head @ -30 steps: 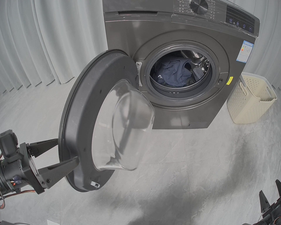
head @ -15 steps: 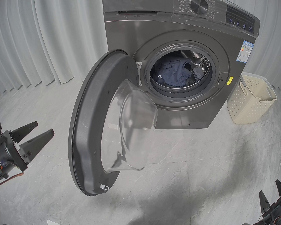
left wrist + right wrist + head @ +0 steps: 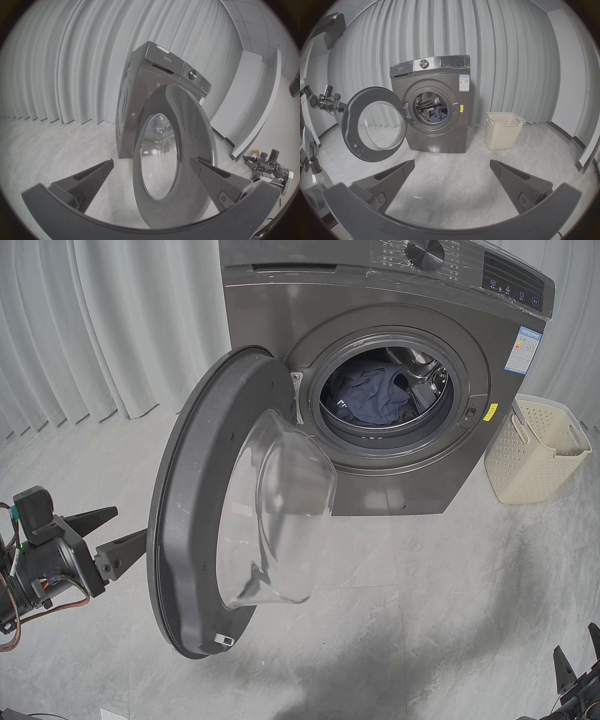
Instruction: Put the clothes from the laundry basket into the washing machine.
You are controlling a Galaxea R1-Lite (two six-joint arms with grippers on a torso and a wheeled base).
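Curtains (image 3: pixel 94 321) behind: left gripper (image 3: pixel 130 522), jaws apart, just beside door (image 3: pixel 187 502); clothes (image 3: pixel 369 393) well apart in washing machine (image 3: pixel 281 309).

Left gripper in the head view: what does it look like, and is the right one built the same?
The left gripper has two dark grey wedge-shaped fingers tapering to points, on a black blocky wrist with a small box on top and reddish-brown cables looping beneath. The right gripper shows the same grey triangular fingers, ribbed near the tips, each with a screw near its base.
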